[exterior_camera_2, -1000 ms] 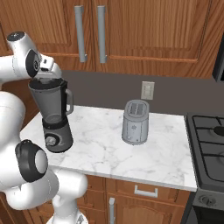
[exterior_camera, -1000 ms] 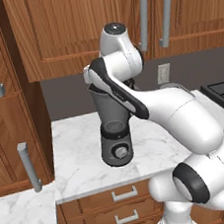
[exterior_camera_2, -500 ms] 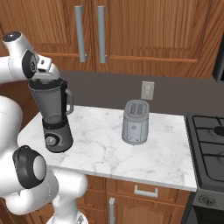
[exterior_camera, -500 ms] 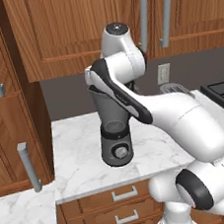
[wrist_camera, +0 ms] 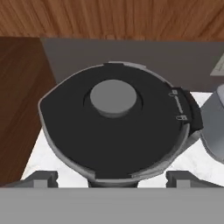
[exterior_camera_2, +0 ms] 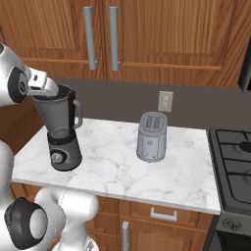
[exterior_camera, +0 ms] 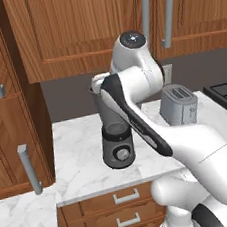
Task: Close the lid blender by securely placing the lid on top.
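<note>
On the white marble counter (exterior_camera_2: 112, 166), near its left end, the blender (exterior_camera_2: 60, 130) stands upright: a translucent grey tapered jar with a side handle on a dark cylindrical base with a round front knob. Seen from the hand view, the black lid (wrist_camera: 114, 127) sits flat on the jar mouth and covers it, its raised grey centre knob roughly centred and its small side tab toward the jar handle. The gripper (wrist_camera: 111, 178) hangs tilted at the lid's near side with its jaws spread wide, one dark fingertip (wrist_camera: 40, 178) at each side of the lid's near edge; nothing lies between them, and whether they touch the lid cannot be told. From the right base view the hand sits just above the jar's rim at the far left. A silver toaster (exterior_camera_2: 152, 137) stands on the same counter, well apart to the blender's right, below a wall outlet (exterior_camera_2: 165, 101). Wooden cabinets (exterior_camera_2: 147, 34) with grey bar handles hang above.
</note>
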